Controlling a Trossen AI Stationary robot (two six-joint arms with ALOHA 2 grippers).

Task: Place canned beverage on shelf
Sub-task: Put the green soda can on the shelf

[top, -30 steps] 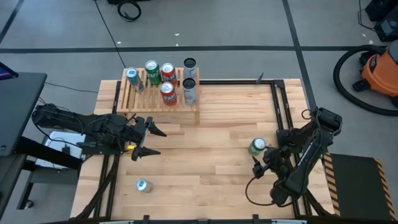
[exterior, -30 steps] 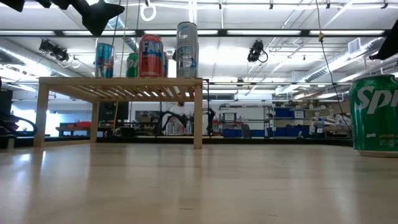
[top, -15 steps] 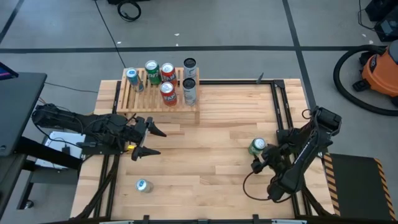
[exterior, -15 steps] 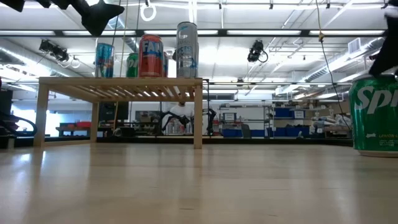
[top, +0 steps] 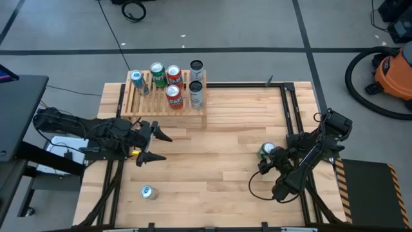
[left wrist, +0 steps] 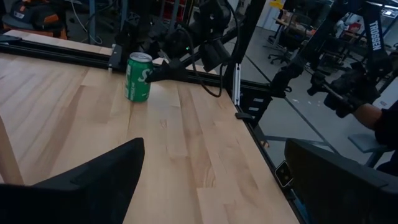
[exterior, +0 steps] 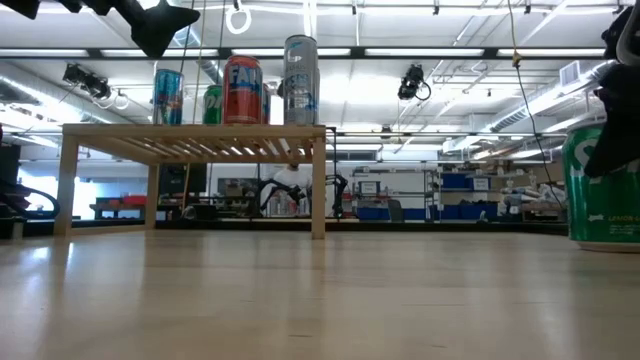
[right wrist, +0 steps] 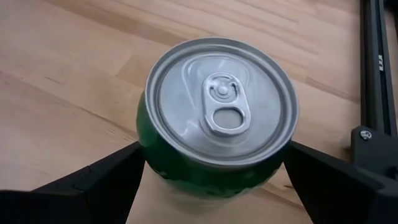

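1. Step now, as I judge it: grab the green can [top: 266, 150] w/ my right gripper [top: 270, 155], then carry it to the shelf [top: 165, 98]. Can stands upright on the table [top: 219, 148], right side, well apart from the shelf at the far left corner.
2. To do it well: keep the can centred between my fingers, close on the mid-body and not the rim, squeeze evenly so it doesn't tip or dent.
3. Right gripper state: jaws wide open, one finger [right wrist: 87, 180] on each side of the can, which sits right between them in the wrist view. Can't tell if the pads touch the wall yet; nothing gripped.
4. Lift straight up before moving across; shelf already has six cans on it, so I'd aim for a free bit of slats w/out knocking the neighbours.
5. Left gripper [top: 154, 145] hangs open & empty near the table's left edge, in front of the shelf. Waiting.
6. One more small can [top: 147, 191] stands near the front left; not my concern now.
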